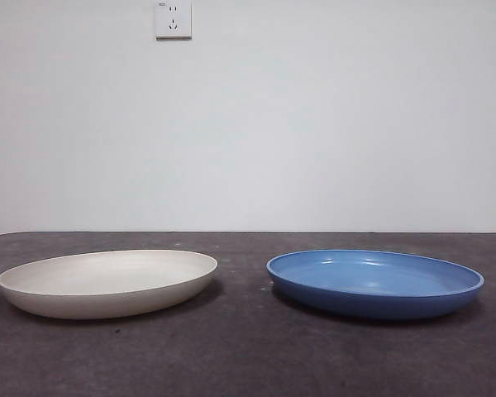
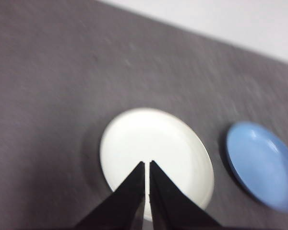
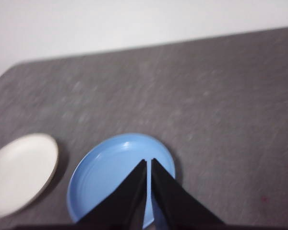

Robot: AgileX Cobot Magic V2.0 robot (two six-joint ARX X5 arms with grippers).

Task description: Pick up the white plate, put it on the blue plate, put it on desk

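white plate [image 1: 107, 283] & blue plate [image 1: 375, 282] apart on desk [image 1: 248, 356] | wrist views only: left claw [image 2: 147, 165], right claw [image 3: 149, 164] closed, empty

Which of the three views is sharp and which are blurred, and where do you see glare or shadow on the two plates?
Front view: sharp; the glossy round blue plate carries pale glare streaks, the matte cream-white round plate none, and each casts a soft shadow on the dark grey desk. Left wrist view: smeared; the left gripper hangs above the white plate. Right wrist view: also blurred; the right gripper hangs above the blue plate.
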